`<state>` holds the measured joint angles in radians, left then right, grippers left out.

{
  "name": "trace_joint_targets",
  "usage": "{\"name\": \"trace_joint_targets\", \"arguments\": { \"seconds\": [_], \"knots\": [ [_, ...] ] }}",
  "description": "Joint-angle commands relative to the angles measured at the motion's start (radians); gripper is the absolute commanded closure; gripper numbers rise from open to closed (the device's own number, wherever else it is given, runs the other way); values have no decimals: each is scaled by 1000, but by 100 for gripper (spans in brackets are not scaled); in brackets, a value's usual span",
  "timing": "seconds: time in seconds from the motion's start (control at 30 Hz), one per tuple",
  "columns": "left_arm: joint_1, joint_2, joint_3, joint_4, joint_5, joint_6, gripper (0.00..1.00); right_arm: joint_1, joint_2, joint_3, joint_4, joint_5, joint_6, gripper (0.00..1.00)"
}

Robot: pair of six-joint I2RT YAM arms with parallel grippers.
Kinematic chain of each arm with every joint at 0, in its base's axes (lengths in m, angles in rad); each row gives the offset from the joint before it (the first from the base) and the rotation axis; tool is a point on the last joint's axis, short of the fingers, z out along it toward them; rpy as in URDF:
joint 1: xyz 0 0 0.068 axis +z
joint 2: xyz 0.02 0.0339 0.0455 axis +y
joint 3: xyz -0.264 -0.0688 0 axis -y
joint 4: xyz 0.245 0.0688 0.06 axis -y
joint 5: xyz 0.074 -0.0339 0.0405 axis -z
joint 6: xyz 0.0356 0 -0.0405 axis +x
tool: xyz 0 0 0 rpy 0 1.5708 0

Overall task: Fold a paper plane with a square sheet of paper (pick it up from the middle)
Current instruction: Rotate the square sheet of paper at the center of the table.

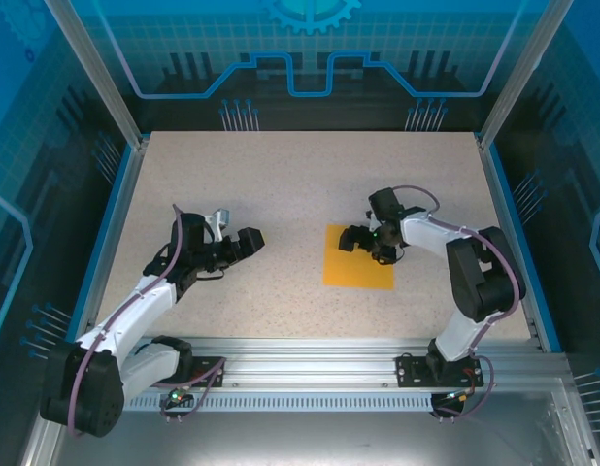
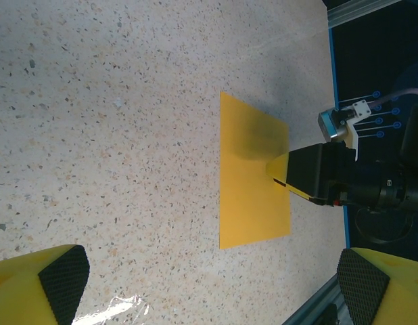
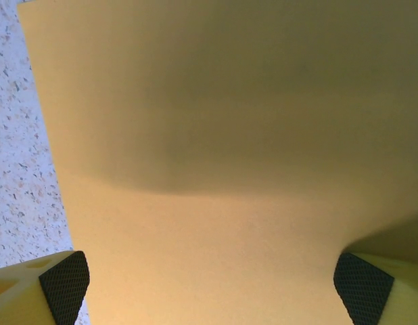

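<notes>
The square sheet of paper (image 1: 358,267) lies flat and unfolded on the speckled table, orange-yellow, right of centre. My right gripper (image 1: 362,239) hangs low over the sheet's far half, open, its black-padded fingertips spread wide with the paper (image 3: 222,169) beneath them and nothing held. The right gripper (image 3: 212,288) casts a shadow on the sheet. My left gripper (image 1: 250,239) stands open to the left of the sheet, pointing toward it, a clear gap away. In the left wrist view the sheet (image 2: 253,196) is ahead of the left gripper (image 2: 212,284), with the right gripper (image 2: 287,177) over the sheet's far side.
The table (image 1: 281,184) has a blue rim on the left and right and an aluminium rail (image 1: 319,354) along its near edge, where both arm bases are bolted. A shiny clear patch (image 2: 121,308) lies on the table by the left fingers.
</notes>
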<state>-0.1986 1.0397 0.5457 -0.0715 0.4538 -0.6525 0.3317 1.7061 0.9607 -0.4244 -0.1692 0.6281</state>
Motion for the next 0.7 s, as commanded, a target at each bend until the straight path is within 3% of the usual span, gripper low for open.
{"name": "trace_joint_targets", "arguments": {
  "seconds": [0.0, 0.3, 0.57, 0.67],
  "knots": [
    [-5, -19, 0, 30, -13, 3, 2, 0, 1, -125, 18, -12, 64, 1],
    [-5, -30, -6, 41, 11, -8, 1, 80, -175, -257, 44, 9, 172, 1],
    [-18, 0, -30, 98, 24, -19, 2, 124, -240, -101, -173, 206, 85, 1],
    [-25, 23, -28, 118, 22, -21, 1, 156, -222, -31, -283, 339, 103, 1]
  ]
}}
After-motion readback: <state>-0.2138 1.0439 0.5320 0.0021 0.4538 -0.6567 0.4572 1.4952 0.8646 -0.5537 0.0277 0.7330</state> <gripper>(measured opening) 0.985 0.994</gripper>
